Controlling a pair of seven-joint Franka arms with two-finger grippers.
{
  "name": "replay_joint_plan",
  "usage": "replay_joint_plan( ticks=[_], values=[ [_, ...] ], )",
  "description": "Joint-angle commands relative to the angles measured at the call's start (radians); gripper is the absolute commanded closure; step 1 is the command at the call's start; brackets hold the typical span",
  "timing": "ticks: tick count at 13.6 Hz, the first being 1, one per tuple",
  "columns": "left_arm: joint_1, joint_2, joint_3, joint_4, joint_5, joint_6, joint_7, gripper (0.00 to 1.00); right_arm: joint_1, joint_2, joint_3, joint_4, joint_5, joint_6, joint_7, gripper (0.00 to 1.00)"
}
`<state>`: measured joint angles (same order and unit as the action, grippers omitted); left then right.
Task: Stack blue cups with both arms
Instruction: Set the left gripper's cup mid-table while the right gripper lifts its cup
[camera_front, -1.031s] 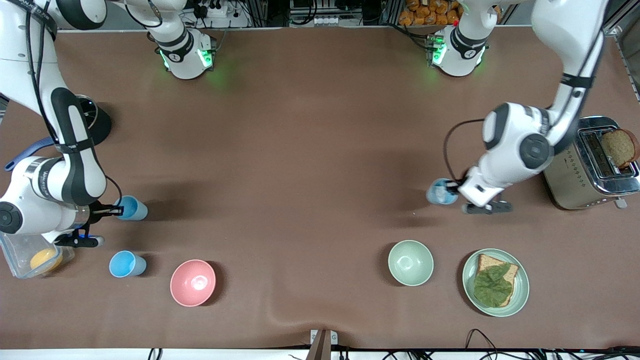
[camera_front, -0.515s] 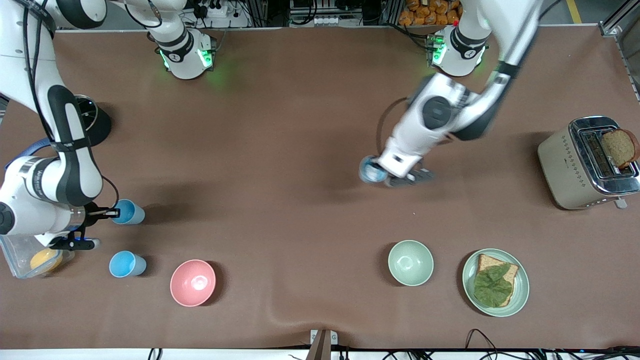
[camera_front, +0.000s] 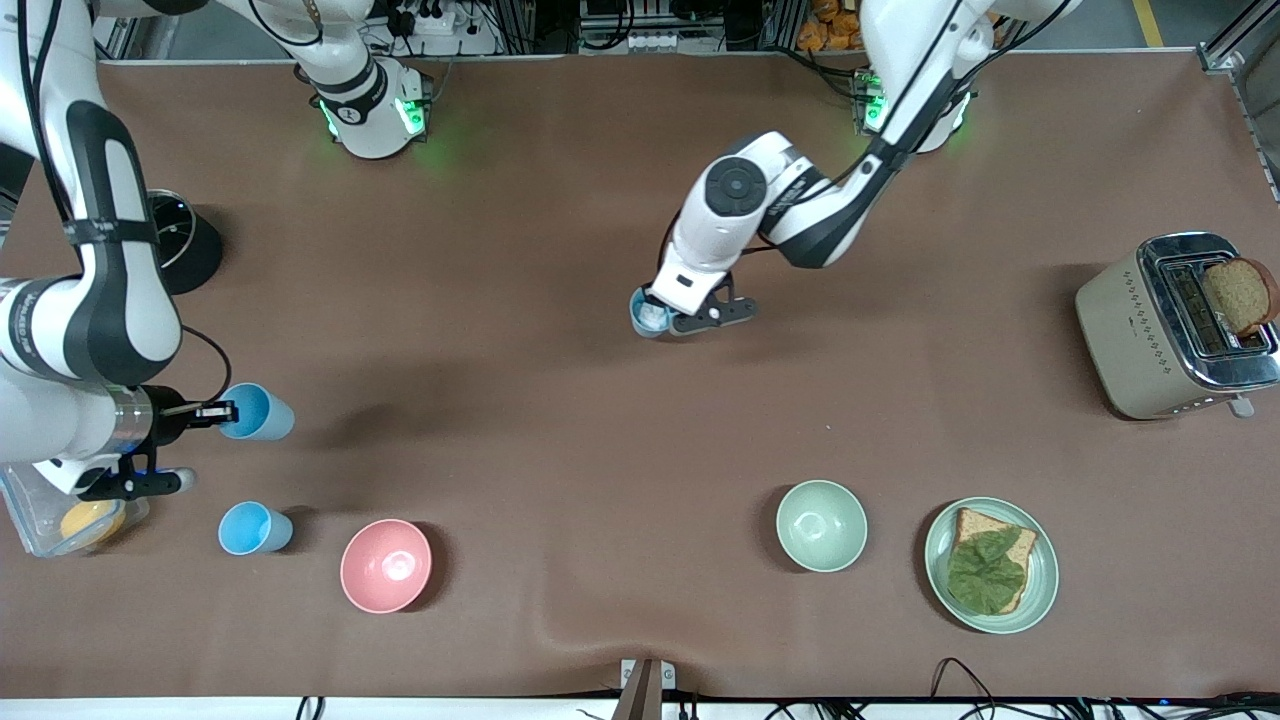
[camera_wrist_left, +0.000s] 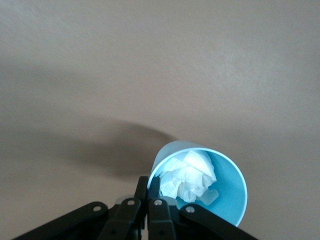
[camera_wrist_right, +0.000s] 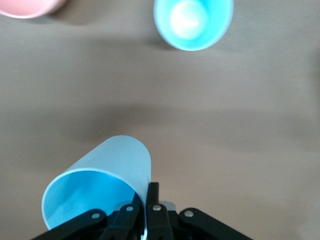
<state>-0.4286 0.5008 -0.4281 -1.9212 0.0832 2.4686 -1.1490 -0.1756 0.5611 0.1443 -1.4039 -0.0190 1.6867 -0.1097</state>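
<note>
Brown table (camera_front: 560, 480), two arms at work: left end effector (camera_front: 668, 318) over the middle, pinching the rim of a tissue-stuffed blue cup (camera_front: 647, 312); right end effector (camera_front: 208, 412) pinching a tilted blue cup (camera_front: 258, 412) aloft above a third cup (camera_front: 252, 528) beside the pink bowl (camera_front: 386, 565).

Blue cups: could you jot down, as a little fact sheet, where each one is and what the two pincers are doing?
Left pincer: shut on the rim of a cup with crumpled paper inside, over mid-table
Right pincer: shut on the rim of an empty cup
Third cup: upright on the table, beside the pink bowl
Stacked: none yet
</note>
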Motion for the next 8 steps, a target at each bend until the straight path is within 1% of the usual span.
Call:
replay_joint_plan(
  ticks=[1, 2, 3, 4, 6, 7, 8],
  values=[
    [-0.034, 0.079, 0.011, 0.079, 0.116, 0.000, -0.096, 1.00, -0.004, 0.002, 0.038, 0.016, 0.109, -0.080, 0.091, 1.00],
    [-0.038, 0.099, 0.011, 0.094, 0.151, 0.000, -0.110, 0.86, -0.002, 0.002, 0.050, 0.016, 0.157, -0.120, 0.120, 1.00],
    [-0.035, 0.104, 0.011, 0.100, 0.173, 0.000, -0.112, 0.44, -0.002, 0.003, 0.064, 0.014, 0.209, -0.152, 0.167, 1.00],
    [-0.029, 0.104, 0.011, 0.117, 0.176, -0.003, -0.113, 0.00, 0.004, 0.005, 0.079, 0.014, 0.250, -0.179, 0.224, 1.00],
    [-0.019, 0.090, 0.011, 0.125, 0.176, -0.016, -0.115, 0.00, 0.050, 0.002, 0.101, 0.016, 0.270, -0.208, 0.365, 1.00],
    [-0.007, 0.059, 0.017, 0.125, 0.176, -0.040, -0.115, 0.00, 0.074, -0.001, 0.122, 0.016, 0.272, -0.216, 0.436, 1.00],
    [0.023, 0.006, 0.015, 0.126, 0.178, -0.095, -0.112, 0.00, 0.083, -0.009, 0.156, 0.014, 0.292, -0.205, 0.521, 1.00]
  ],
)
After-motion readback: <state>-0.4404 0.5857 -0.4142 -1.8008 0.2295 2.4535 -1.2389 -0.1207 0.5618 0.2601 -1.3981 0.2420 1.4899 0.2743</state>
